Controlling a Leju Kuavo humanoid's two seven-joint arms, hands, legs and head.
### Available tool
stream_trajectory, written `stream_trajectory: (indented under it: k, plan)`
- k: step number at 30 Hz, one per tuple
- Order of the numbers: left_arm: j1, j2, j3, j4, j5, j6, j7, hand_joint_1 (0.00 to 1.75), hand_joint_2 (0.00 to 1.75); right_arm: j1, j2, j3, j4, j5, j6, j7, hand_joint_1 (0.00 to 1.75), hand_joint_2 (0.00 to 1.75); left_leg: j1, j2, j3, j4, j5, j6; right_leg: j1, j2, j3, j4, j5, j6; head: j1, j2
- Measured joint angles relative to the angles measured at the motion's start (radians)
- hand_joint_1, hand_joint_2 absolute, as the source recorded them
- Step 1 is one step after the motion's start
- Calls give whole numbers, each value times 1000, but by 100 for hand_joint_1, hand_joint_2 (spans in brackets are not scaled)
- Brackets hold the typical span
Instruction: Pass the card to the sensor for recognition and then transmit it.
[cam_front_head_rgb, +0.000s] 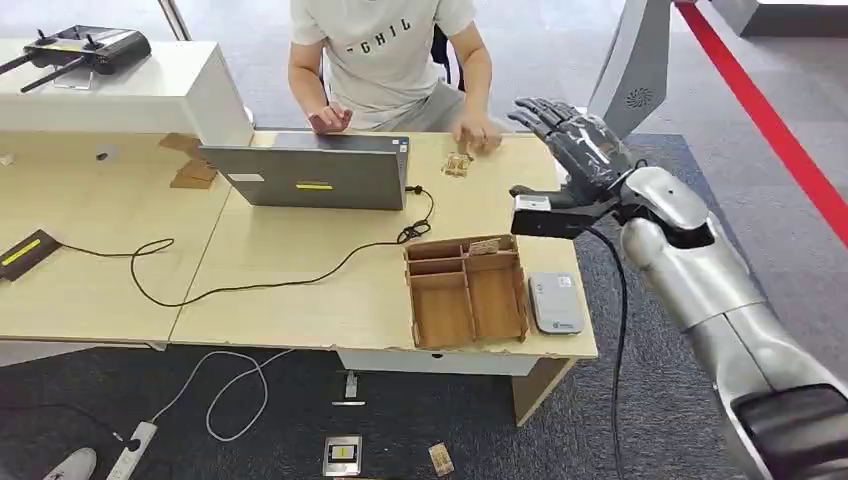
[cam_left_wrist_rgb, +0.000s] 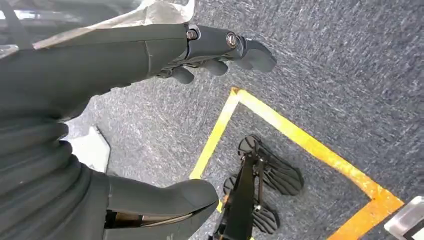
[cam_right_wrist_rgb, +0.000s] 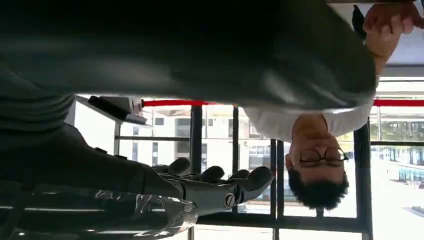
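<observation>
Wooden table (cam_front_head_rgb: 300, 290): sensor (cam_front_head_rgb: 556, 302) lies long axis away from robot; right hand (cam_front_head_rgb: 575, 150) raised, spread, empty.

One laptop (cam_front_head_rgb: 318, 172), one wooden tray (cam_front_head_rgb: 466, 291), one card reader (cam_front_head_rgb: 556, 302) beside tray, one person (cam_front_head_rgb: 385, 55), two robot hands (cam_front_head_rgb: 572, 140) (cam_left_wrist_rgb: 200, 47).

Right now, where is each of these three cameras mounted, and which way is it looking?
Head view: high on the robot, looking forward and down at the table, laptop and wooden tray; the raised right hand and silver arm show.
Left wrist view: behind the left hand, facing down at grey carpet with yellow tape.
Right wrist view: behind the right hand, turned upside down, facing the windows.
Shared: the head and right wrist views both show the seated person and the right hand.
</observation>
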Motion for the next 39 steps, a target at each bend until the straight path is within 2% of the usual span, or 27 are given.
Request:
stream_trajectory:
  k: [12,18,29,39]
  plan:
    - [0,0,-3,0,13,-3,0,0,175,20,-48,7,-162,5,122,42,0,0,0,0,0,0,0,0,0,0,0,0,0,0,0,0]
    - [0,0,-3,0,26,4,0,0,175,54,-52,7,-204,5,122,42,0,0,0,0,0,0,0,0,0,0,0,0,0,0,0,0]
    - [0,0,-3,0,39,15,3,0,175,124,-45,9,-205,-8,104,23,0,0,0,0,0,0,0,0,0,0,0,0,0,0,0,0]
    - [-1,-1,-3,0,50,37,3,0,175,149,-16,33,-204,-15,100,19,0,0,0,0,0,0,0,0,0,0,0,0,0,0,0,0]
